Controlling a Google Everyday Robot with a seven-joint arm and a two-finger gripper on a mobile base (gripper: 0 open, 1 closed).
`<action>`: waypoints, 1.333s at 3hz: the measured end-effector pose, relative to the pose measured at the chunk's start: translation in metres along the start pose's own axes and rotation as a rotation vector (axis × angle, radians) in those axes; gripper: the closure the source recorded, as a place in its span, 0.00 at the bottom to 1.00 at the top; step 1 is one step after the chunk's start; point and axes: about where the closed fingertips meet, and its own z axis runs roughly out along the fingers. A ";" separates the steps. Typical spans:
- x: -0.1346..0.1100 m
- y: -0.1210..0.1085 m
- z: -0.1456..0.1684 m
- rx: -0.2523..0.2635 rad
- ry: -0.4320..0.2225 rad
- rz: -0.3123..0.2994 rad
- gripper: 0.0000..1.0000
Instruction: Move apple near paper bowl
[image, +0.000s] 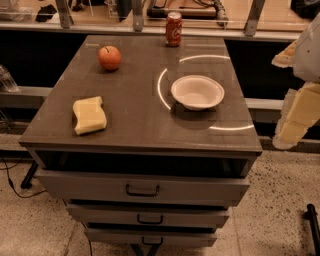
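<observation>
Since the counter (135, 120) carries everything with nothing gripped and the tool (295, 122) hangs outside its right edge, about level with the bowl in the picture, I judge this as step one: approach, no grasp begun; tool state: cannot tell whether spread or pressed together; no task thing is in it.

Layout, big to small: counter is a dark flat top over a stack of drawers (142, 190); paper bowl (197, 91) sits upright and empty toward the right edge, about midway between far and near; yellow sponge (90, 115) lies toward the near-left corner; apple (109, 57) stands stem up toward the far-left corner, well apart from the bowl; soda can (173, 29) stands upright at the far edge, about centre.

Next move, my read: the tool has to cross the whole top from right to far left, passing over or behind the bowl and staying off the can; come down on the apple from above; then carry it right and set it just beside the bowl's rim, not inside.
</observation>
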 end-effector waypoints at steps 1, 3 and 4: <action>-0.005 -0.006 0.000 0.006 -0.012 -0.005 0.00; -0.092 -0.094 0.008 0.077 -0.222 -0.110 0.00; -0.180 -0.146 0.006 0.115 -0.367 -0.202 0.00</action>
